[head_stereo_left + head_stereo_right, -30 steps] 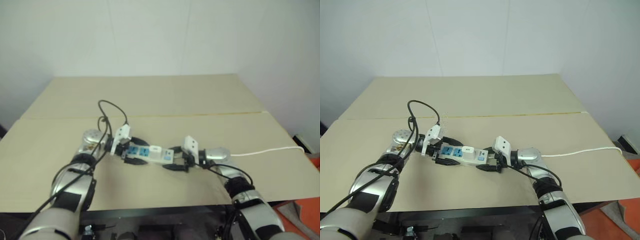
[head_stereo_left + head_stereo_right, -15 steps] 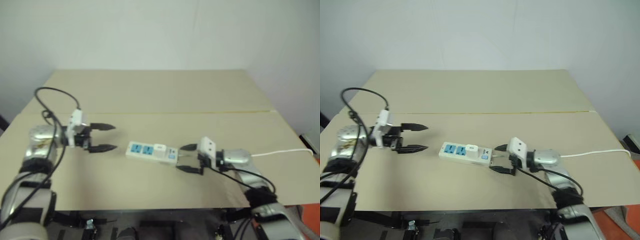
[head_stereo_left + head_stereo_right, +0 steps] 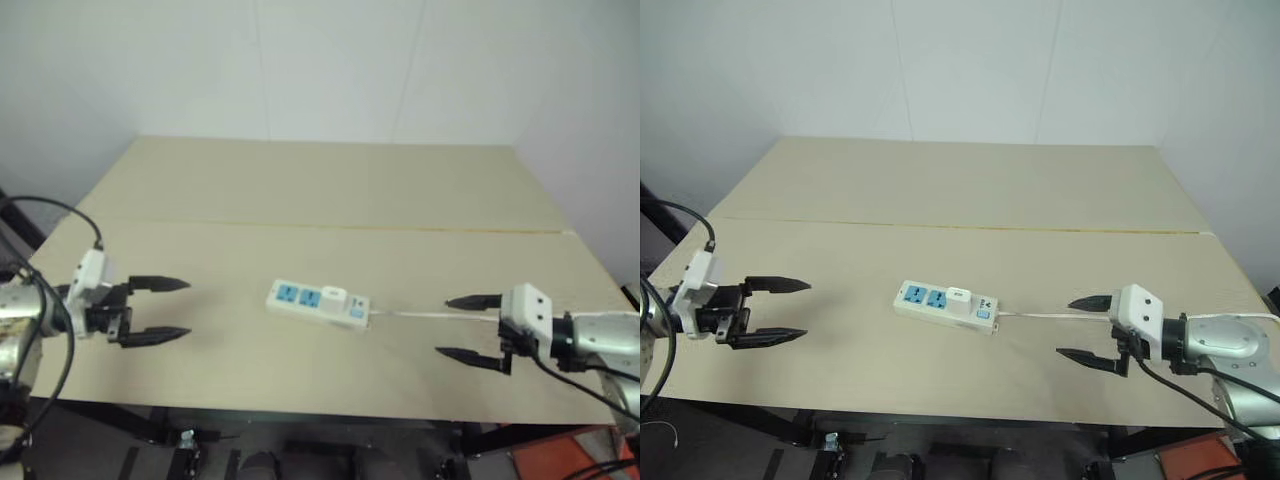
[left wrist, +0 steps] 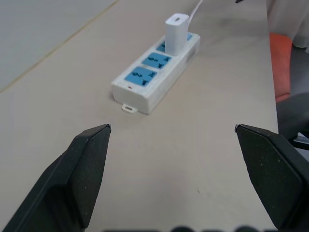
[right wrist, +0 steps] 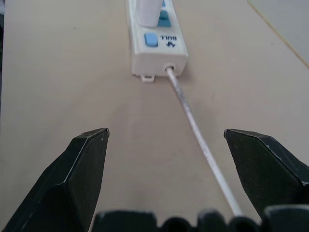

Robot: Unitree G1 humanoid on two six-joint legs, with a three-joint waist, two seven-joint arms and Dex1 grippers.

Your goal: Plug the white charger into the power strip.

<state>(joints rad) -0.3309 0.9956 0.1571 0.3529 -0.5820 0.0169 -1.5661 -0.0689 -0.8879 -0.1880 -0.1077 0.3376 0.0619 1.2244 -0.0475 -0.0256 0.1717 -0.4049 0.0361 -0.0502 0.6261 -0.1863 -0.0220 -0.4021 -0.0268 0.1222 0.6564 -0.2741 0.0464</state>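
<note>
White charger (image 4: 175, 32) is seen standing plugged in the power strip (image 3: 945, 305) mid-table, both left gripper (image 3: 775, 309) and right gripper (image 3: 1087, 329) are spread wide and empty, and the strip could be knocked if its cable (image 5: 198, 137) is snagged

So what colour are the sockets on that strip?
Blue, on a white power strip; the left wrist view shows them best.

A beige table (image 3: 300, 180) with a seam stands against white walls (image 3: 300, 60).
</note>
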